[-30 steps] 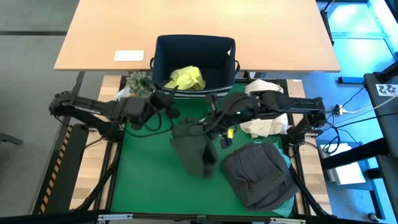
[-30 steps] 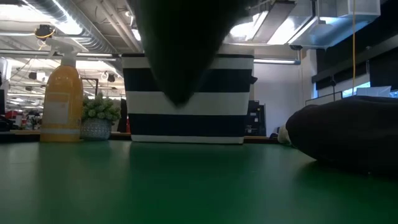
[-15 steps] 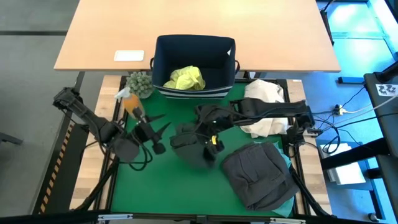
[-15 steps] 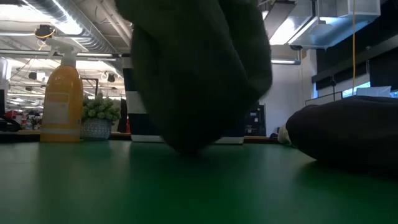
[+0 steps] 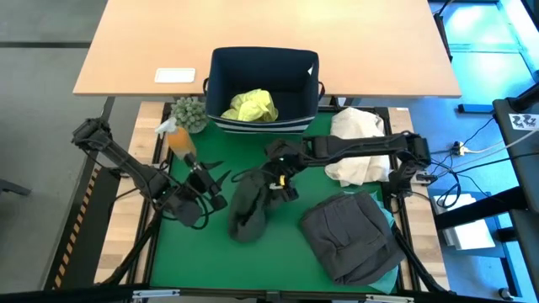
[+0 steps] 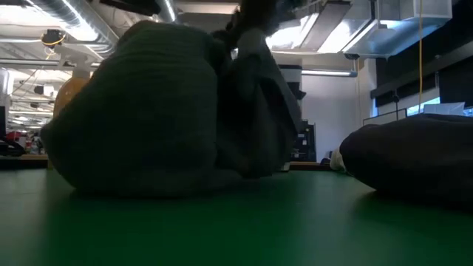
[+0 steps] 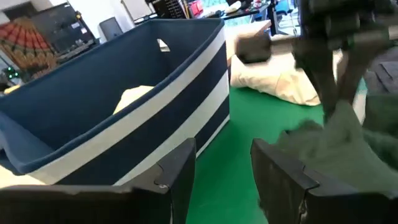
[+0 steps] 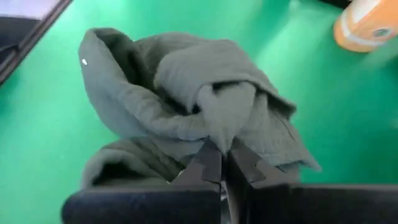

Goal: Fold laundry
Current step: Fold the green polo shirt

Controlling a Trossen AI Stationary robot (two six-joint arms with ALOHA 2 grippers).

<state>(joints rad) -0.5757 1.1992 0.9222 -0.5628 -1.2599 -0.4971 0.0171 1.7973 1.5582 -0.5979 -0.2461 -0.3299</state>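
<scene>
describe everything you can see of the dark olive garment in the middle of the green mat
The dark olive garment is soft, finely ribbed cloth, crumpled into a loose heap near the middle of the green mat. Its lower part rests on the mat; its upper end is drawn up into a bunch. The right gripper is shut on a fold of that bunch. The left gripper hangs open beside it, not touching. It lies apart from the grey garment on the mat's right.

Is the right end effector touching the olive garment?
Touching. The right wrist view shows the right end effector shut, pinching a fold of the olive garment.
</scene>
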